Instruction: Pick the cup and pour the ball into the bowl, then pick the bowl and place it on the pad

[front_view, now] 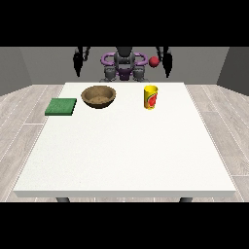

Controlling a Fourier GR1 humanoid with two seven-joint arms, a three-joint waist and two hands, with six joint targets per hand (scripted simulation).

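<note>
Yellow cup [151, 97] with a red mark on its side stands upright in the upper right of the table [121, 160], well apart from the brown wooden bowl [98, 96] at upper centre. Green pad [61, 106] lies flat at upper left, near the bowl, not touching it. A red ball [154, 61] shows above and behind the cup, close beside the hand at the view's right [168, 62]; whether it is held, falling or resting on something, cannot tell.

Both hands hang at the top of the frame, away from the table; the hand at the view's left [78, 61] is a dark sliver. Finger state of either hand: cannot tell.

Risks, as judged:
- Ball not plainly in the cup, so a pour may deliver nothing.
- Cup is tall and narrow; a sideways touch could tip it.
- Cup-to-bowl gap means a carry before tilting; tilting early spills onto the table.
- Pad sits at the table's edge; the bowl could overhang it.

Hidden: cup interior, bowl contents, robot's lower body.
</note>
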